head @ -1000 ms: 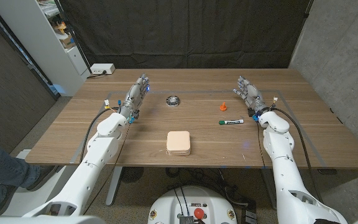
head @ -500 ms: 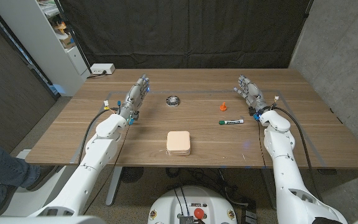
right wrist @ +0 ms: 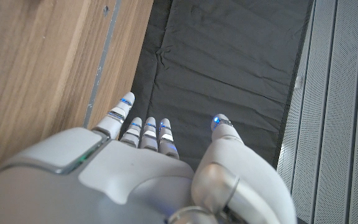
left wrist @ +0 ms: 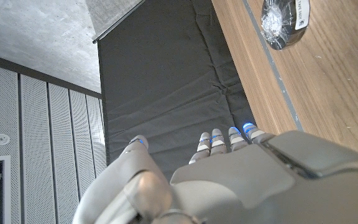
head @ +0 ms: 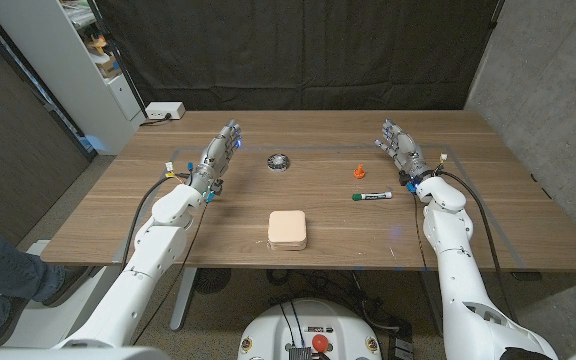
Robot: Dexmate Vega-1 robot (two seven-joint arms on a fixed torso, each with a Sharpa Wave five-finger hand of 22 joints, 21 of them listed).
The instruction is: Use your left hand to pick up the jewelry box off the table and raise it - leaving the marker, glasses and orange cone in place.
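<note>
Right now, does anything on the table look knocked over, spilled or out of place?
Nothing stands out. The box sits flat near the front edge, the cone stands upright, the marker lies beside it, and both hands hold nothing.

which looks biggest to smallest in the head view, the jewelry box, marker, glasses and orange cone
1. jewelry box, clearly the largest, though also nearest the camera
2. marker, longer but thinner than the glasses
3. glasses, a small dark bundle; close to the marker in area, so that order is unsure
4. orange cone, smallest
</note>
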